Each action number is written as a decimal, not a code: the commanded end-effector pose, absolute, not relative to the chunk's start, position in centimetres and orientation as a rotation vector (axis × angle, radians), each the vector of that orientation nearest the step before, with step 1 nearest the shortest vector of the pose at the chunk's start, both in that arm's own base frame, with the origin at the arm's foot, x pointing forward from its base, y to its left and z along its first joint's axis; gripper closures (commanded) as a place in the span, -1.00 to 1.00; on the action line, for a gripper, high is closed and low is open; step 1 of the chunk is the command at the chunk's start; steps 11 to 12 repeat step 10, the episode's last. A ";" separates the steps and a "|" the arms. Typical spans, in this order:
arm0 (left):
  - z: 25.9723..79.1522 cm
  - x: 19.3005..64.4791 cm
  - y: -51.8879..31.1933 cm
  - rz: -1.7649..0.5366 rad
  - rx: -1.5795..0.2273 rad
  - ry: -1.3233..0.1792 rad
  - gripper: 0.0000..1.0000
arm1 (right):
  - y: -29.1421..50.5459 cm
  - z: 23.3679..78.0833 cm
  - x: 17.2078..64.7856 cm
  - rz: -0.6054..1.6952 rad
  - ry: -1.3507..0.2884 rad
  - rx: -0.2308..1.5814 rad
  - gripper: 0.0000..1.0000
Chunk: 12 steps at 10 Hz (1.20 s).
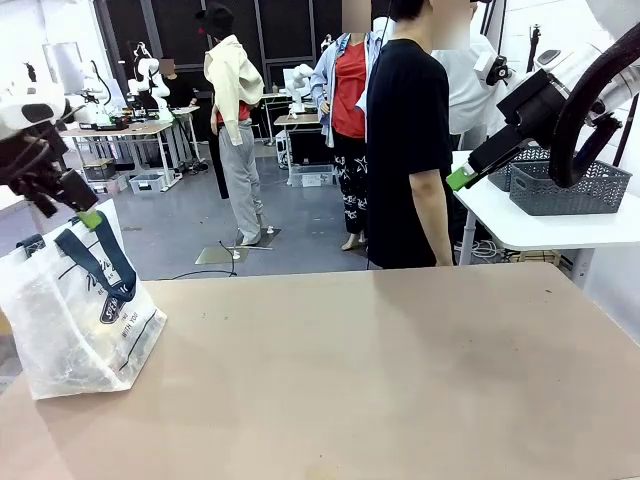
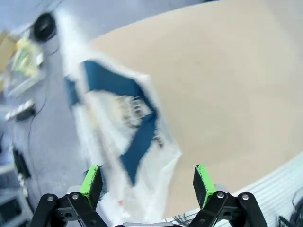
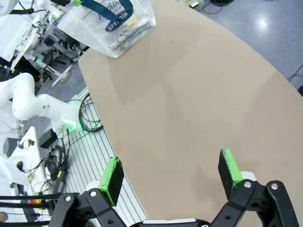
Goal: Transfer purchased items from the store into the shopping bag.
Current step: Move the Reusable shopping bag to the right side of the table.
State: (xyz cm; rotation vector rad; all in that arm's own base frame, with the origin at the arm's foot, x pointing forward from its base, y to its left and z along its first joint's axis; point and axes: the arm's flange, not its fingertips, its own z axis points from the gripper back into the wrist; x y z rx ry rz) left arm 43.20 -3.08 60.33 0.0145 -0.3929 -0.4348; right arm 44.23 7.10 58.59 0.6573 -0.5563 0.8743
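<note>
Beside the crinkly translucent shopping bag [image 1: 75, 310], perhaps touching, left hand [image 1: 88, 220] gapes.

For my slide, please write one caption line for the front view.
Left tool, open, above the shopping bag at the table edge; right tool raised near a grey basket; a person stands opposite.
</note>
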 end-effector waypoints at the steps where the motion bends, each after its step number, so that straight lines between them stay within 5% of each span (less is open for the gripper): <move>1: 61.3 43.2 -3.2 -0.631 -0.149 -0.379 -1.00 | 7.4 58.7 44.5 0.849 -0.565 0.664 -1.00; 5: 61.9 43.5 -5.0 -0.897 -0.378 -0.357 -1.00 | 7.4 58.7 44.5 0.849 -0.565 0.664 -1.00; 8: 61.8 43.8 -5.2 -1.007 -0.404 -0.481 -1.00 | 7.4 58.7 44.5 0.849 -0.565 0.664 -1.00; 12: 61.8 43.2 -5.8 -0.971 -0.370 -0.439 -1.00 | 7.4 58.7 44.5 0.849 -0.565 0.664 -1.00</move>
